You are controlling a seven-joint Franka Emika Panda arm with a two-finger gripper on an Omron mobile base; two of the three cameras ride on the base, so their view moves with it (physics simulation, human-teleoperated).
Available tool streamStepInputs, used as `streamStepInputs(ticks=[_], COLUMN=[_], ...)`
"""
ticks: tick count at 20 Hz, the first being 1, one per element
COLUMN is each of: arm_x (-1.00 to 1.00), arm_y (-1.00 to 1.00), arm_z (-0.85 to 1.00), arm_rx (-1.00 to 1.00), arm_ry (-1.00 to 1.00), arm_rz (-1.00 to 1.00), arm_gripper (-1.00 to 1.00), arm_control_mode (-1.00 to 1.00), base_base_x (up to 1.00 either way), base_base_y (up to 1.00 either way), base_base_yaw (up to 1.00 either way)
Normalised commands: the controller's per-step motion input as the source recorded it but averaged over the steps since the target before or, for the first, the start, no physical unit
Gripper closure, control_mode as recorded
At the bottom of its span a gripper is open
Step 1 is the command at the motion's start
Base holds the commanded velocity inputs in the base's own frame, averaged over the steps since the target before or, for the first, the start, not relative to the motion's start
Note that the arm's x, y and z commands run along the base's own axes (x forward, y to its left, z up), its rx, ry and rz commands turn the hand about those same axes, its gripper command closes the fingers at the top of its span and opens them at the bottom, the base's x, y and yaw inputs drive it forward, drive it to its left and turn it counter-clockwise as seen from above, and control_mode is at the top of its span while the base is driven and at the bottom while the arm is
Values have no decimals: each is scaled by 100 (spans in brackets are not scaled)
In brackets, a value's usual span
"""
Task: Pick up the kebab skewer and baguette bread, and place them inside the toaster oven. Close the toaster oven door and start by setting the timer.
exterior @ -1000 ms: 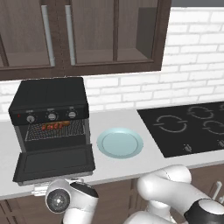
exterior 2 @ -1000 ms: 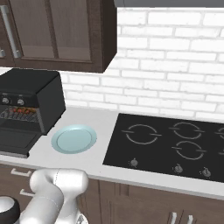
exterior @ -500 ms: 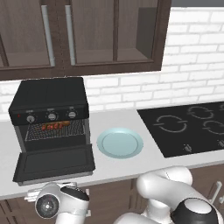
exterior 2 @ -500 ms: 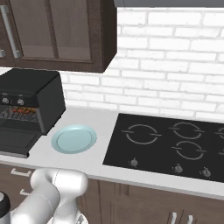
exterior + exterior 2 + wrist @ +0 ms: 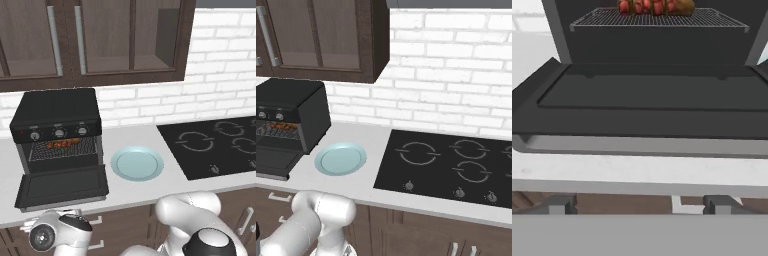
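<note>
- You find no readable lettering or brand on the toaster oven [image 5: 57, 117], its knobs [image 5: 59, 133] or the cooktop [image 5: 456, 165].
- The tool stands fully open below the bench [image 5: 130, 192] edge, in front of the toaster oven door [image 5: 647, 107]; it holds and touches nothing.
- The toaster oven door lies folded down flat.
- The kebab skewer [image 5: 643, 6] and the baguette bread [image 5: 683, 6] rest on the wire rack [image 5: 657, 19] inside the oven.
- The pale blue plate [image 5: 137, 163] sits just right of the oven.
</note>
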Motion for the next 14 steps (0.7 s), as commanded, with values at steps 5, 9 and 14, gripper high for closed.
streamStepInputs(ticks=[5, 9, 14], arm_x=[25, 10, 11], arm_y=[0, 0, 0], arm_z=[0, -21, -24], arm_rx=[0, 0, 0], arm_ry=[0, -2, -1], arm_rz=[0, 0, 0], arm_gripper=[-100, -100, -100], arm_control_mode=[-100, -100, -100], base_base_x=[0, 0, 0], base_base_y=[0, 0, 0], base_base_yaw=[0, 0, 0])
